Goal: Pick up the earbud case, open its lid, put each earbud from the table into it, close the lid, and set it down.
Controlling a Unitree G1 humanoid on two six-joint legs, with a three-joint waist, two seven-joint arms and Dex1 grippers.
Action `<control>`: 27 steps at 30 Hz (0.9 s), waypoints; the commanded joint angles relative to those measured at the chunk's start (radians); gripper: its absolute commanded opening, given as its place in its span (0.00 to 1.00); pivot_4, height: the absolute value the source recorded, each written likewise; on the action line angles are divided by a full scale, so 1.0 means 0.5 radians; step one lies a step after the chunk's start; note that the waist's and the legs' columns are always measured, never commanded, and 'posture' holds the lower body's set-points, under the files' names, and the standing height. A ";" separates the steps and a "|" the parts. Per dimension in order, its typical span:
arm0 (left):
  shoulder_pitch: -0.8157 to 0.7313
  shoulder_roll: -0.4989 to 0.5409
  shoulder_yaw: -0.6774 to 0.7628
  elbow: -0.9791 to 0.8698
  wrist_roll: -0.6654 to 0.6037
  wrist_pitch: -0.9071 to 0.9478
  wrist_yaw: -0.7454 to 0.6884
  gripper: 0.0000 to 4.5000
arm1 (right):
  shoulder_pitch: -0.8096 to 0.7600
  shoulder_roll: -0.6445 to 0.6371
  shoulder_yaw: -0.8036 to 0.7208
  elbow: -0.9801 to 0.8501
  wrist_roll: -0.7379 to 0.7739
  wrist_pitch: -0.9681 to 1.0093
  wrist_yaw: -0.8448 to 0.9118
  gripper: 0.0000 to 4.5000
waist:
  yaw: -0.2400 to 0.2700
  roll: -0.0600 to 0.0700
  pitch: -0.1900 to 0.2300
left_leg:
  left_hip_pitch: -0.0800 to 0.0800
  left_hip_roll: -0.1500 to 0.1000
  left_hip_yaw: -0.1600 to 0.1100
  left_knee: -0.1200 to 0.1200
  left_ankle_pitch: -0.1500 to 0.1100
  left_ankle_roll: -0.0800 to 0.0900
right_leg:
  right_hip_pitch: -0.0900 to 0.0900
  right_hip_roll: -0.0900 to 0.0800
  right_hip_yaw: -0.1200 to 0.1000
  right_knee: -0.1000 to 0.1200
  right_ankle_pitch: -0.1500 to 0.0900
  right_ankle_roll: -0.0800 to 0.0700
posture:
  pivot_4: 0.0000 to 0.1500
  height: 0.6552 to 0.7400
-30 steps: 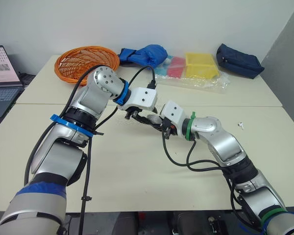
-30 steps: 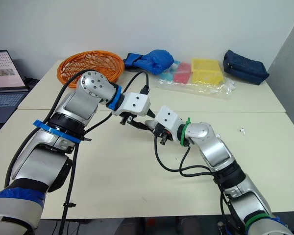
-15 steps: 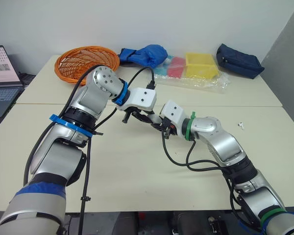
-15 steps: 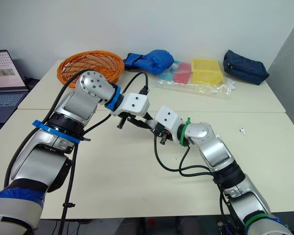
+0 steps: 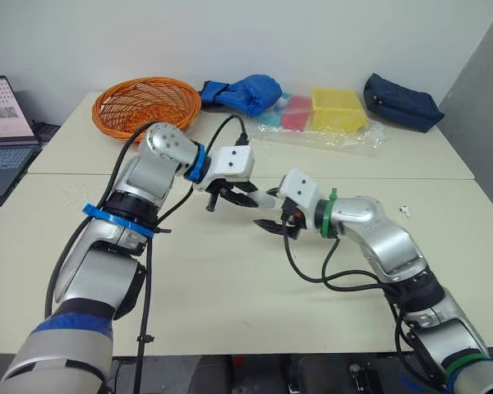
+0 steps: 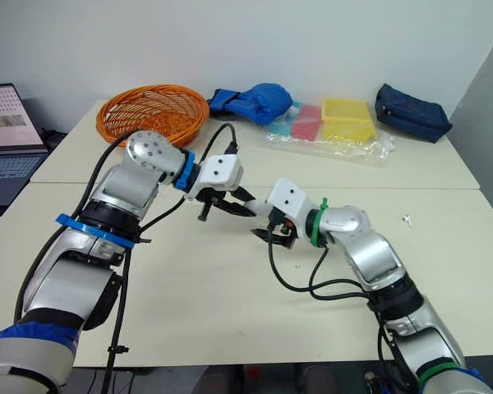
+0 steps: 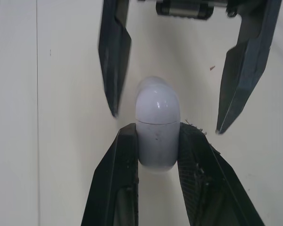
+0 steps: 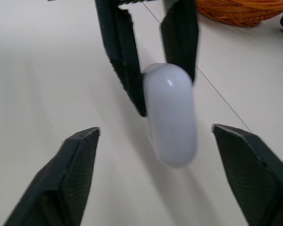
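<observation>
i'm keeping right gripper [image 5: 271, 226] fingers spread, flanking the lid end of the earbud case [image 7: 155, 136] without touching. left gripper [image 5: 255, 199] fingers are clamping its base, long axis pointing toward the right gripper. an earbud [image 5: 404, 210] is lying well off right on the counter [image 5: 230, 279].

Two worktops abut along a seam.

Far worktop [image 5: 411, 160]:
- Orange wicker basket [image 5: 145, 100]: far left corner.
- Blue fabric bundle [image 5: 245, 92]: far edge, just right of the basket.
- Clear plastic bag [image 5: 345, 138]: beside the bundle, toward the right. It holds a yellow item [image 5: 338, 111] and a pink item [image 5: 296, 113].
- Navy pouch [image 5: 400, 102]: far right corner.

Laptop [image 5: 2, 139]: open, beyond the left edge.
</observation>
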 commanded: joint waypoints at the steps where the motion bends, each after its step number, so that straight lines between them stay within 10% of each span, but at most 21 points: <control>1: 0.198 -0.052 0.351 -0.088 -0.333 0.011 0.120 0.17 | 0.064 -0.133 -0.304 -0.330 0.270 0.110 0.113 0.99 | 0.000 0.000 0.000 | 0.000 0.000 0.000 0.000 0.000 0.000 | 0.000 0.000 0.000 -0.001 0.000 0.000 | 1.00 1.00; 12: 1.007 -0.288 0.716 -1.085 -0.986 0.653 0.593 0.17 | -0.027 -0.304 -0.414 -0.338 0.530 -0.001 0.327 0.99 | -0.006 0.003 -0.002 | 0.015 -0.001 -0.001 0.000 0.000 0.000 | 0.006 -0.003 0.007 0.010 -0.001 0.001 | 1.00 1.00; 27: 1.230 -0.340 0.582 -1.254 -0.889 0.260 0.646 0.17 | -0.256 -0.272 -0.289 -0.001 0.465 -0.069 0.338 0.99 | -0.001 0.002 -0.002 | 0.015 -0.001 0.004 0.001 0.002 0.003 | 0.006 -0.001 0.006 0.010 0.002 0.005 | 1.00 1.00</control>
